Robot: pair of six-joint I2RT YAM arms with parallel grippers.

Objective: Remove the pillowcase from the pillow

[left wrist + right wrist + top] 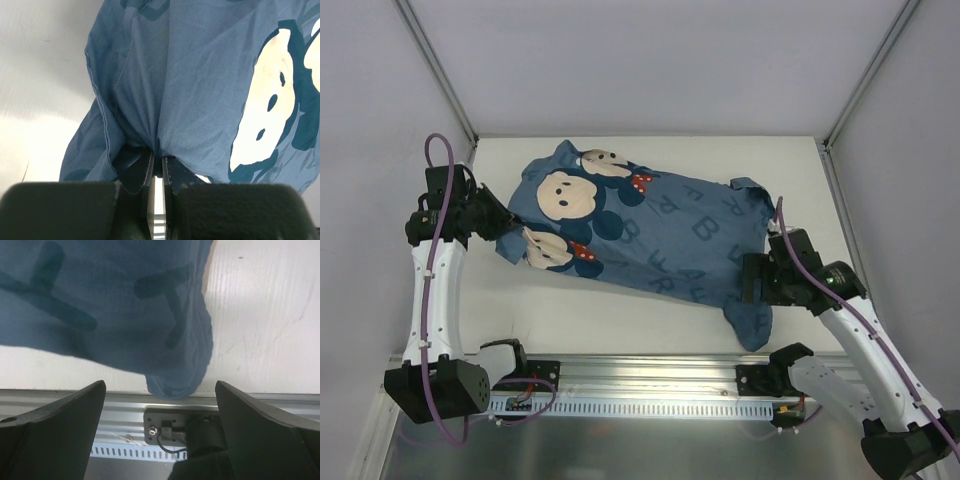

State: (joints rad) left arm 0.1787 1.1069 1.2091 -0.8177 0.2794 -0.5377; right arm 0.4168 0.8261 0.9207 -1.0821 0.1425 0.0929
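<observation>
Pillowcase [670,240], limp and soft, is pinched by left gripper [157,159]; wide-open empty right gripper [160,386] suits its lower-right corner

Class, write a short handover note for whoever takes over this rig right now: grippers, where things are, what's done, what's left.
Left gripper: shut on the pillowcase, pinching its left end.
Right gripper: open, holding nothing, at the case's right end near the front edge of the table.
Things: the pillowcase lies across the table, bulging. No pillow shows, so it is probably inside.
Done: one end gripped, nothing more.
Left: secure the pillow, then pull the case off it.
</observation>
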